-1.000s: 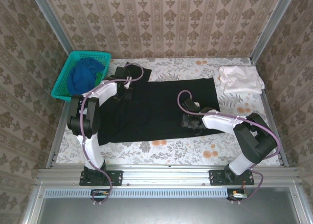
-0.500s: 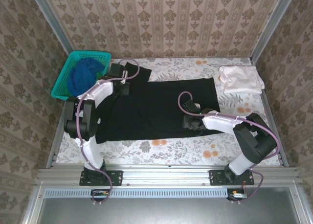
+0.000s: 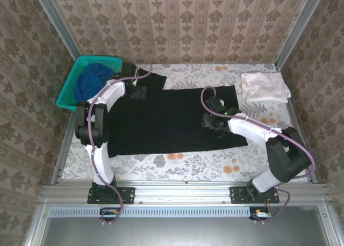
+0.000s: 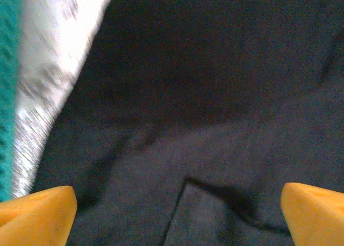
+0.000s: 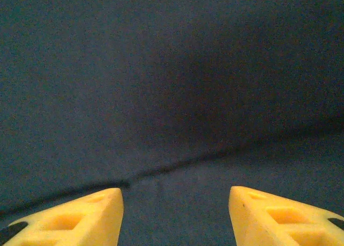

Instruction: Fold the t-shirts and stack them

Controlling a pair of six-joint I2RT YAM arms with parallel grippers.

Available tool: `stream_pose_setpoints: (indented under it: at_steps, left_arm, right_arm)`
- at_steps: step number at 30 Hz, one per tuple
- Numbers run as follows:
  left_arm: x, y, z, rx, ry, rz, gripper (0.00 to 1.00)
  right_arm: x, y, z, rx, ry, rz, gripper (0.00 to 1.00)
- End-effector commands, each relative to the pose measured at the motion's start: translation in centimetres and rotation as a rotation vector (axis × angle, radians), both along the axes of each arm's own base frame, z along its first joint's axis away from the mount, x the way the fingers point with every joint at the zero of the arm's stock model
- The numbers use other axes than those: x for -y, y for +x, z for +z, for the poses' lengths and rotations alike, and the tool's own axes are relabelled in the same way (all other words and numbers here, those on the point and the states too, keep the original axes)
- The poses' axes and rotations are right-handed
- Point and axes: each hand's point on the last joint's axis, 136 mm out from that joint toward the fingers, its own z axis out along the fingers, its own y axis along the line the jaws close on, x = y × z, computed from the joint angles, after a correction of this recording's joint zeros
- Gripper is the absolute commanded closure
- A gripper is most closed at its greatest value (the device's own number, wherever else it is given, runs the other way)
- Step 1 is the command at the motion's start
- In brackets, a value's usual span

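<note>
The large black t-shirt [image 3: 172, 120] lies spread flat across the middle of the table. My left gripper [image 3: 137, 93] hovers over its far left part near the sleeve. In the left wrist view that gripper [image 4: 177, 205] is open wide, with a folded corner of the black cloth [image 4: 215, 214] below and nothing between its fingers. My right gripper [image 3: 211, 120] is over the shirt's right part. Its yellow fingertips [image 5: 80, 216] stand apart above a cloth edge [image 5: 177, 163], so the right gripper [image 5: 176, 208] is open. The pale white-pink t-shirt [image 3: 263, 87] lies folded at the far right. The blue t-shirt [image 3: 90, 80] sits bunched in the basket.
The teal mesh basket [image 3: 69, 95] stands at the far left corner, close to my left arm; its rim [image 4: 6, 95] shows in the left wrist view. Metal frame rails border the table. Bare flowered tabletop [image 3: 188, 165] runs along the near edge.
My left gripper carried the shirt's left part toward the far side, then opened and let it go. My right gripper shifted farther back over the shirt. The shirt lies flatter.
</note>
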Motion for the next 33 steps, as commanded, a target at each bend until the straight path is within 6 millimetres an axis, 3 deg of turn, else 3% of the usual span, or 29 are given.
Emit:
stream_pose_setpoints:
  at_steps: [1,4,12,17,25,33]
  left_arm:
    - [0.8,3.4,2.7,0.080,-0.004,-0.013,0.00]
    - [1.7,6.4,2.2,0.104,-0.010,-0.005,0.00]
    - [2.8,12.6,-2.0,0.104,-0.085,0.044,0.00]
    - [2.4,15.3,-3.4,0.168,-0.135,0.085,0.02]
    - [1.0,16.7,-5.8,0.161,-0.286,0.189,0.02]
    - [2.6,16.8,-7.6,0.110,-0.396,0.174,0.11]
  right_arm:
    - [3.7,4.2,3.1,0.081,-0.062,-0.043,0.38]
    - [6.0,7.9,2.5,0.051,-0.095,-0.082,0.36]
    - [10.3,17.0,-1.2,-0.041,-0.092,-0.131,0.32]
    - [11.9,19.9,-3.0,-0.098,-0.128,-0.100,0.30]
    - [14.1,20.9,-5.6,-0.232,-0.054,-0.145,0.29]
    - [12.8,21.0,-7.4,-0.314,0.030,-0.091,0.31]
